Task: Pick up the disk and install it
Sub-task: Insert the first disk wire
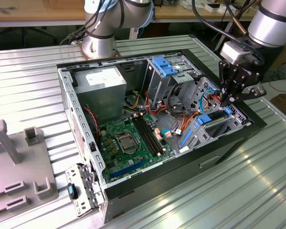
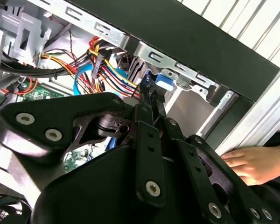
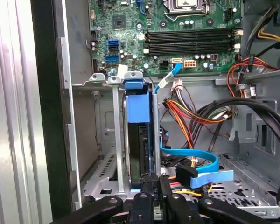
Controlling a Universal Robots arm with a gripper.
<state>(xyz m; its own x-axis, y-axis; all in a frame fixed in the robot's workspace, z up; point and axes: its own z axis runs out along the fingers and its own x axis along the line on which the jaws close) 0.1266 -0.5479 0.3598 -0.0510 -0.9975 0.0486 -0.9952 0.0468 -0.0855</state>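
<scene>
Disk on edge in the drive cage, gripper right at its near end.

In the first wrist view I've got the disk (image 3: 141, 154) standing upright in a slot of the metal drive cage (image 3: 108, 158), blue rail facing me, next to the motherboard (image 3: 177, 28). The gripper (image 3: 157, 178) sits at the disk's near end with its fingers drawn almost together, and I can't make out whether they actually bite on the rail. My read is that this is a dense, rigid block, heavier than it looks and touchy about knocks, with smooth faces that could slip. I'd take it across the blue plastic rails or by the end tab. Writing: there's a white label (image 1: 101, 76) on the power supply (image 1: 100, 98), print too small to read, and nothing legible on the disk.
</scene>
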